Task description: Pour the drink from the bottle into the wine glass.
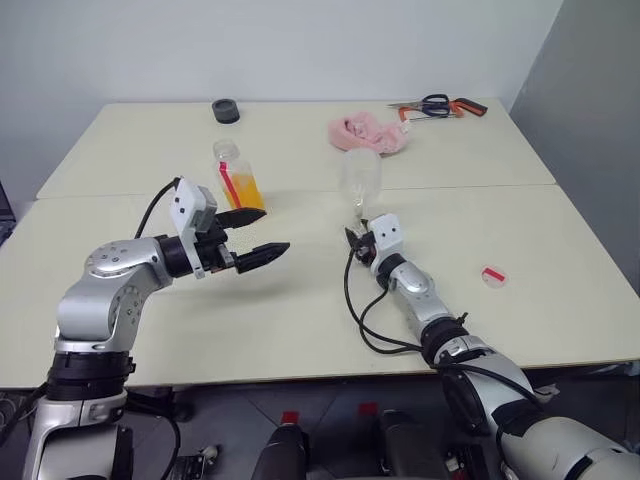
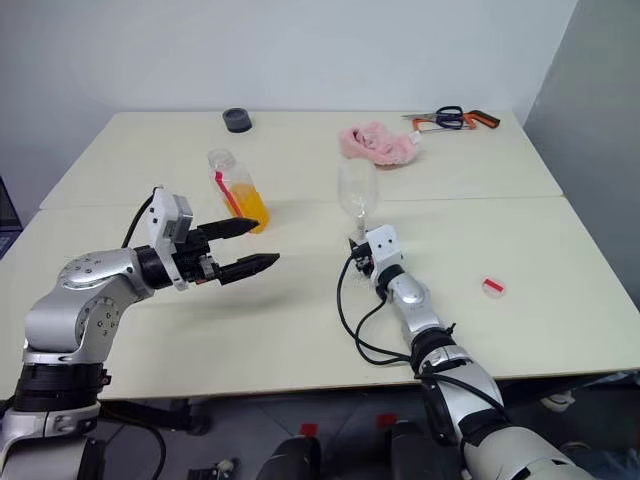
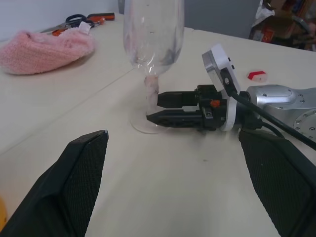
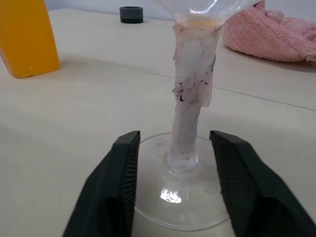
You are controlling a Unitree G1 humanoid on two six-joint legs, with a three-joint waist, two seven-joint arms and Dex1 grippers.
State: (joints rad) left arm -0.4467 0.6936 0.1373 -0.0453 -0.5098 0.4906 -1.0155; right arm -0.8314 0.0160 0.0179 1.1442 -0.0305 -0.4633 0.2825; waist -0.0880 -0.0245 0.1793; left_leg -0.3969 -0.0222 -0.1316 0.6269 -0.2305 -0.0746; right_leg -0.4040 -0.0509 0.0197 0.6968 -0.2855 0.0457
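wine glass (image 1: 360,180) stands upright mid-table, long axis vertical, bowl up, foot flat on the table (image 1: 560,290); its stem is wrapped in whitish tape; right gripper (image 3: 153,108) is low at the foot, fingers level and pointing along the table at the stem; in the right wrist view the fingers stand apart either side of the stem with a gap on both sides, so parted and holding nothing, glass standing on its own

bottle (image 1: 238,178) stands upright on the robot's left, axis vertical, mouth up; can't tell whether a cap is on; the drink (image 1: 246,190) fills roughly the lower half; left gripper (image 1: 258,238) hovers just on the near side of it, fingers spread wide, empty, pointing level and toward the right, not at the bottle

key relation: bottle lies beyond and slightly left of the left fingertips, well apart from the right arm; left arm is clearly nearer; my read: left needs to swing its open fingers round to face the upright body side-on
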